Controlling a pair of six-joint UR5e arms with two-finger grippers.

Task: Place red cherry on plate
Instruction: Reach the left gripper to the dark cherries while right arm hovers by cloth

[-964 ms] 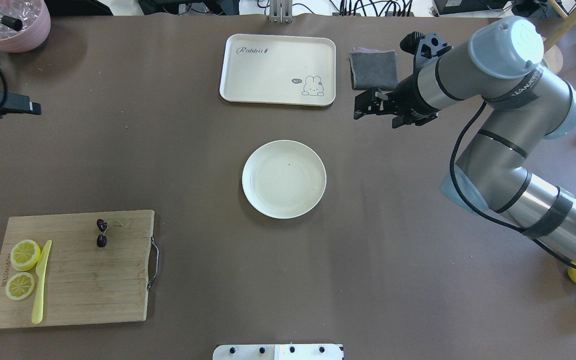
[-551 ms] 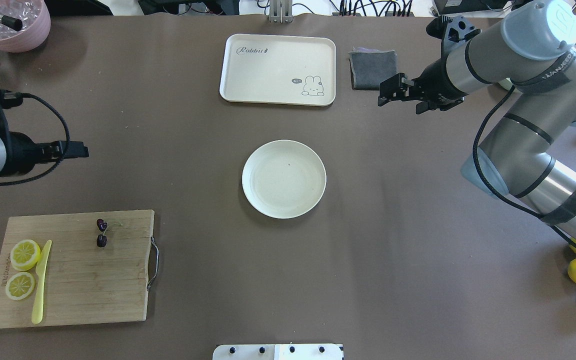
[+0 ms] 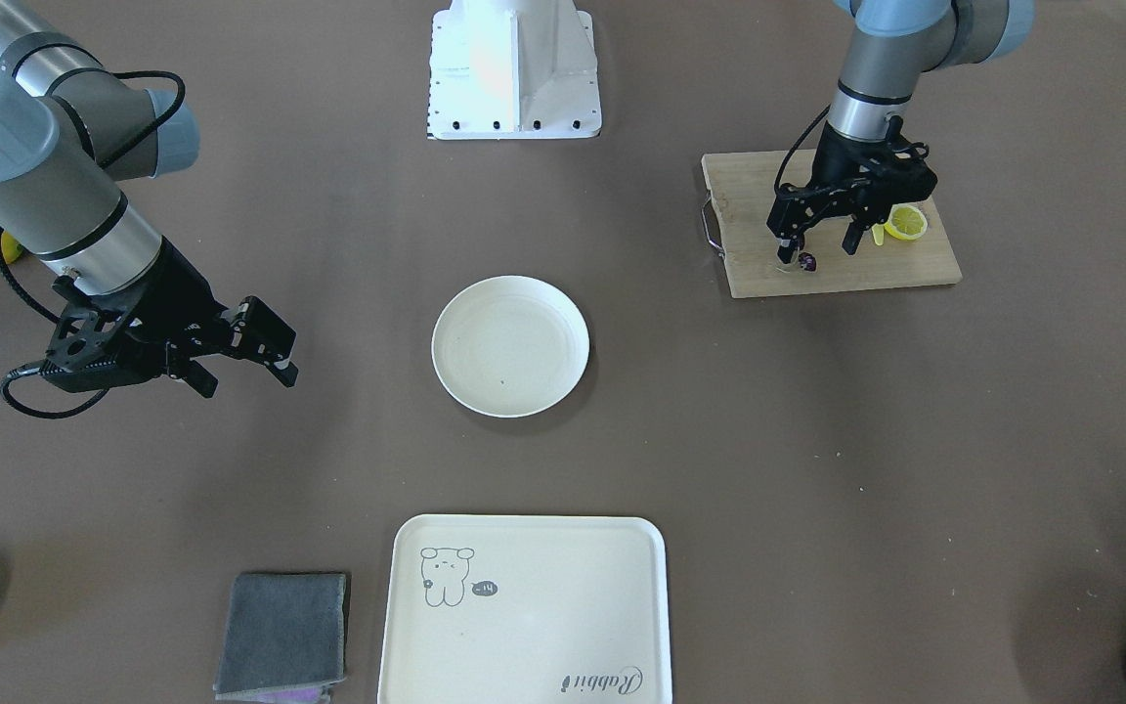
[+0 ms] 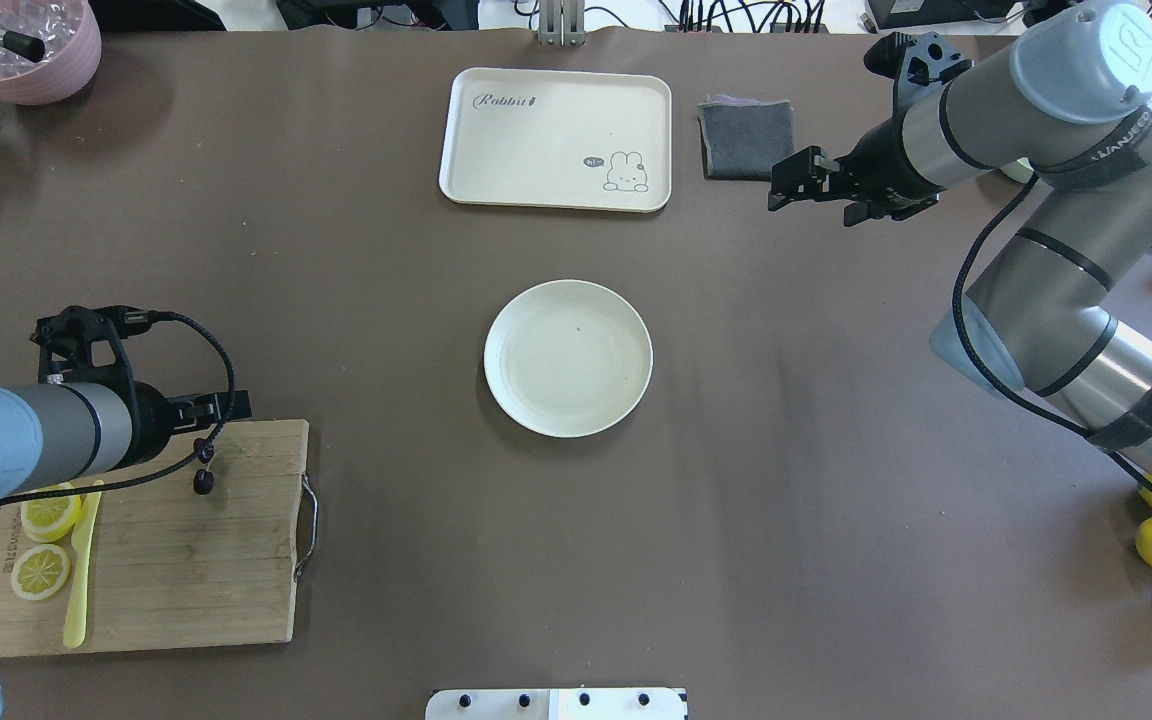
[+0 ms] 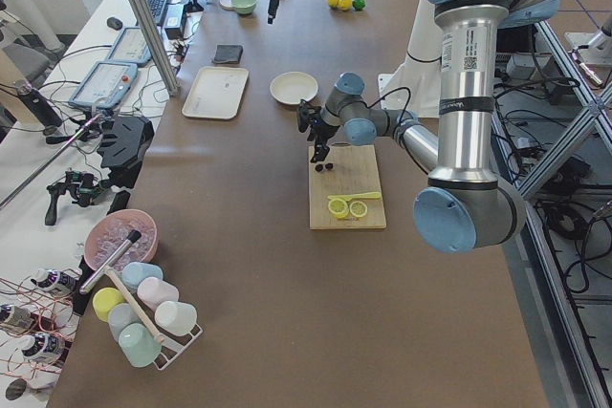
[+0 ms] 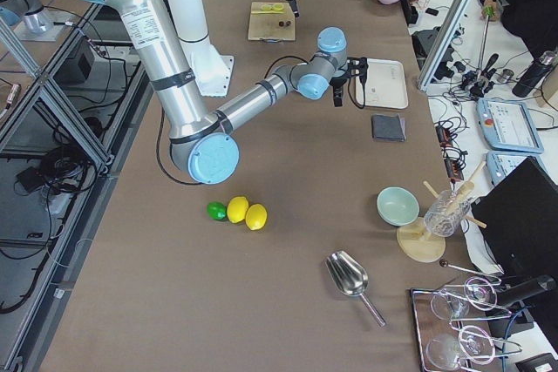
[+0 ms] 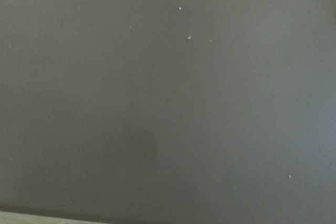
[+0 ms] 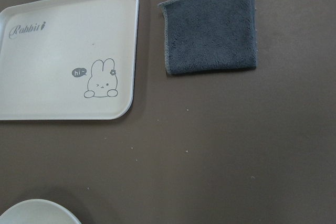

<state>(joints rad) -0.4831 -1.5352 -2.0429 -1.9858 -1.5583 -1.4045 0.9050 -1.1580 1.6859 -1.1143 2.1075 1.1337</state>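
Red cherry on board, beneath spread left fingers.

**Robot body, 2 arms, same build**

- Base: white pedestal w/ flared foot; row of dark screws along edge.
- Right arm: thick silver-grey metal tubes. Round pale blue-grey joint caps, faint logo on top one. Blk rings at joints. Blk strap round lower tube. Lettered blk band nr elbow, text unreadable.
- Right cable: blk, thin, runs outside the tubes.
- Left arm: same finish and caps.
- Left cable: blk, curls off wrist.
- Bracket: blk open frame on left wrist.
- Right hand, left hand: blk, angular, 2 fingers ea.
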